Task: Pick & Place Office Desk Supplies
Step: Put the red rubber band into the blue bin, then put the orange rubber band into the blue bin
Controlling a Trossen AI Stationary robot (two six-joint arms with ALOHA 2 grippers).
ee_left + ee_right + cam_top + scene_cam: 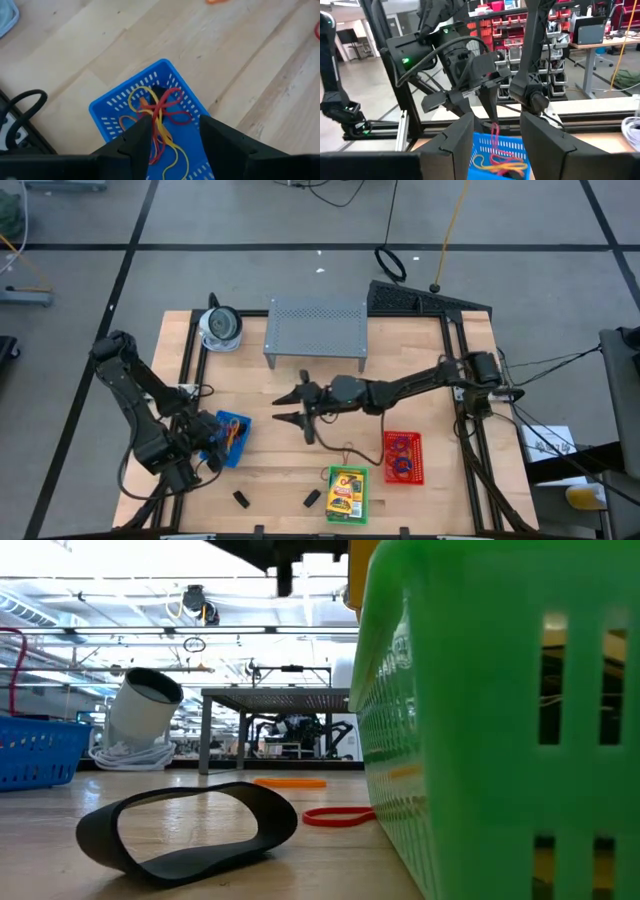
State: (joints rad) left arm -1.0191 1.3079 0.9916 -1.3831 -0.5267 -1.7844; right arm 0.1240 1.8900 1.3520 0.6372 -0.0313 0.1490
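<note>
Left claw (172,137) hangs released over the blue basket (117,107) near the counter's left edge, a red rubber band (495,137) apparently dangling from it. Shake it off inside the rim. Right claw (290,408), mid-counter, gapes empty.

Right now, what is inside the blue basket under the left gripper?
The blue basket holds tangled red, yellow and orange rubber-band loops and something small and dark. The left gripper covers its near end.
</note>
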